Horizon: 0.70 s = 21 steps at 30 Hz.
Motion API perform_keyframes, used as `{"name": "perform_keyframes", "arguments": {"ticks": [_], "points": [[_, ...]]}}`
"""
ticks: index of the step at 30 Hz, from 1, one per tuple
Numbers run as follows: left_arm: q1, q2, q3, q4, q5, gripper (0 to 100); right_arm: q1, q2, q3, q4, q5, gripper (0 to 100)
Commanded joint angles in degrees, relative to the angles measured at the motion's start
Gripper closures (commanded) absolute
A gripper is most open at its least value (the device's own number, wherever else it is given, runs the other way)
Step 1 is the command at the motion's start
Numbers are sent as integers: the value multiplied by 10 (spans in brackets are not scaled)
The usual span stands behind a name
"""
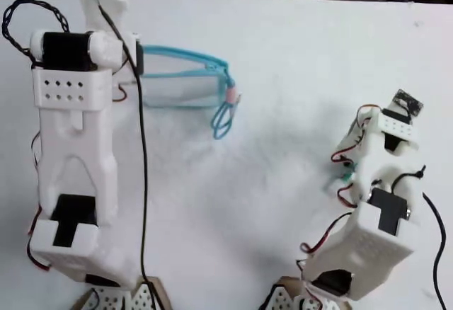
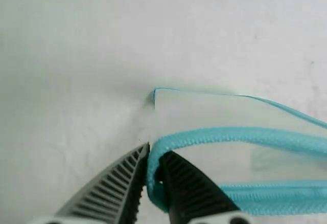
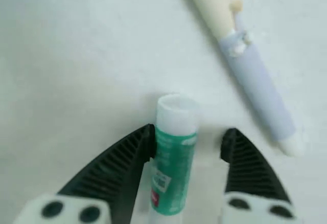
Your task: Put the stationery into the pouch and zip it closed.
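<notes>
Left gripper [image 2: 150, 157] clamped together on the turquoise zip edge of clear plastic pouch [image 2: 214, 111], which lies flat on white table [image 1: 283, 55]. Right gripper [image 3: 189, 133] has jaws apart, straddling green glue stick with white cap [image 3: 173, 168]; cream-and-lilac pen [image 3: 255, 81] lies near on the table

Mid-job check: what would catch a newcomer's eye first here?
The left hand pinches the turquoise zip edge of the clear pouch, at the far side of the table. The right hand, open, straddles a green glue stick, with a lilac-and-cream pen lying close by.
</notes>
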Motion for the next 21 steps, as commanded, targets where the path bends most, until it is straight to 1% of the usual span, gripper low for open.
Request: {"name": "perform_keyframes", "arguments": {"ticks": [1, 4, 7, 9, 12, 15, 18, 21], "points": [[5, 5, -2, -5, 3, 977, -3, 0, -18, -9, 2, 988], [5, 5, -2, -5, 3, 977, -3, -1, -18, -7, 2, 954], [6, 5, -2, -5, 3, 977, -3, -8, -18, -5, 2, 985], [6, 5, -2, -4, 3, 977, -5, -22, -18, 6, 2, 980], [5, 5, -3, -4, 3, 977, -15, -77, -29, 49, -3, 981], [6, 5, -5, -4, 3, 977, -34, -172, -69, 100, -3, 981], [7, 5, -5, -5, 3, 977, -78, -294, -129, 143, 3, 981], [6, 6, -2, -4, 2, 977, -165, -419, -171, 174, 21, 981]]}}
